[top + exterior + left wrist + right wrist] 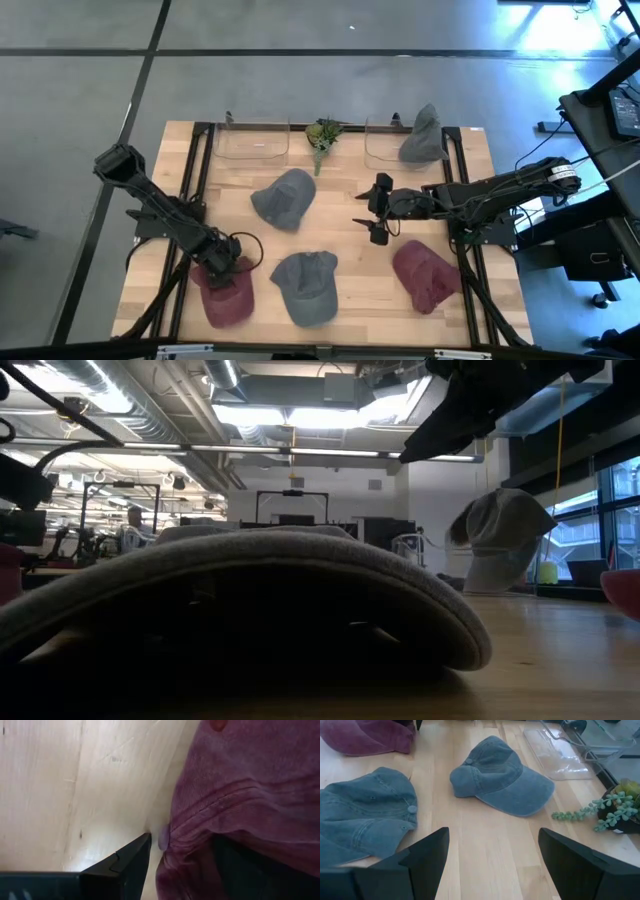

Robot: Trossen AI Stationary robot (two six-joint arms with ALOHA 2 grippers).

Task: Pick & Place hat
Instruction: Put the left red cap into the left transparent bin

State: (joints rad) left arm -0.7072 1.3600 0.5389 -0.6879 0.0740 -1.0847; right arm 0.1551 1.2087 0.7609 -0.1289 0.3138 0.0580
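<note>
L gripper (222,262) open, straddling maroon hat (228,295) edge.

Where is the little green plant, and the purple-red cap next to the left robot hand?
Little green plant (323,134), high view, on its leafy middle.
Purple-red fabric cap (232,298), high view, on its crown.
Left gripper (222,262), high view, between its fingertips.

Grey floor (300,90) (ceiling lights (290,415) overhead)

The table (340,190) is pale wood, smooth, with a soft shine. The maroon cap (250,790) is washed cotton cloth — matt, with fine ribs and raised seams. The two blue-grey caps (500,772) beside it look like faded denim, matt too. Near the plant (615,812), the bin (560,752) is clear glossy plastic.
</note>
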